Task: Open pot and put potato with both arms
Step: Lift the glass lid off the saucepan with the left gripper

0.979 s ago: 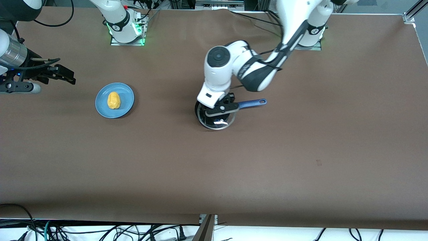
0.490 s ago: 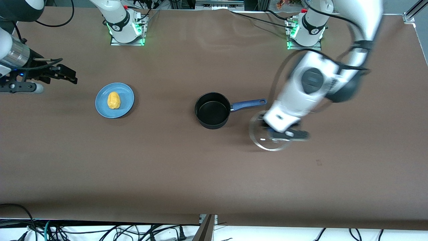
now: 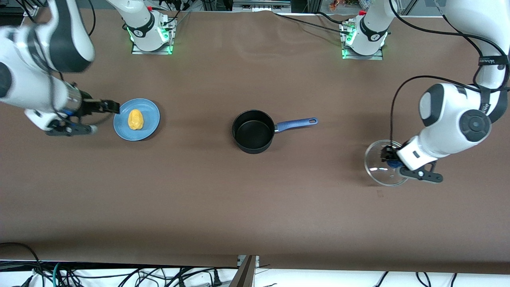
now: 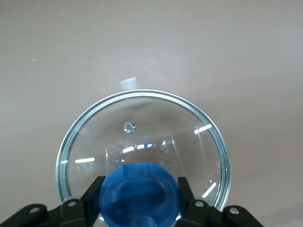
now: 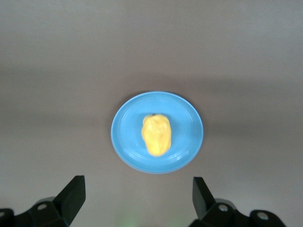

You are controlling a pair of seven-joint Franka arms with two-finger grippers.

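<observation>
Left gripper (image 4: 139, 203) clamped on blue knob of round glass lid (image 3: 382, 163), held clear of small black saucepan (image 3: 254, 131) at table centre; right gripper (image 5: 137, 196), fingers apart, aimed at yellow lumpy potato (image 3: 135, 119) on flat blue plate (image 3: 149, 129), ready for pickup

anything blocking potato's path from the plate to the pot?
Nothing visible. The pot is uncovered, with bare table between it and the potato on the plate. The left gripper holds the lid toward its own end of the table.
</observation>
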